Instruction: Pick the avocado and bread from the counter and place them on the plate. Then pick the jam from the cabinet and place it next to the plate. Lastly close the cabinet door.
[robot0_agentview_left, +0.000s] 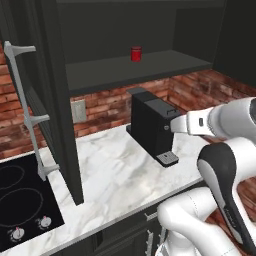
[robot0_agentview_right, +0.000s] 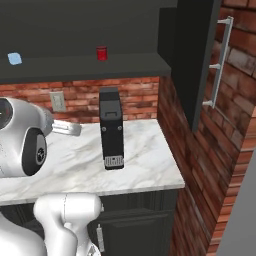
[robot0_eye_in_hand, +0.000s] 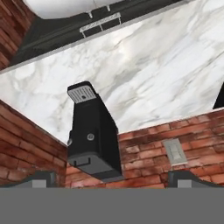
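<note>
Left base view is showing us the jam (robot0_agentview_left: 136, 53) sitting on the open cabinet (robot0_agentview_left: 150, 67) shelf above the coffee machine (robot0_agentview_left: 152, 127); we are judging the jam step is in hand. Our gripper (robot0_eye_in_hand: 111, 181) is hanging with jaws spread wide, holding nothing, so next we are needing to raise it toward that jar

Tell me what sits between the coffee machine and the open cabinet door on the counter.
Bare marble: in the left base view, nothing stands on the counter between the coffee machine and the open cabinet door.
</note>
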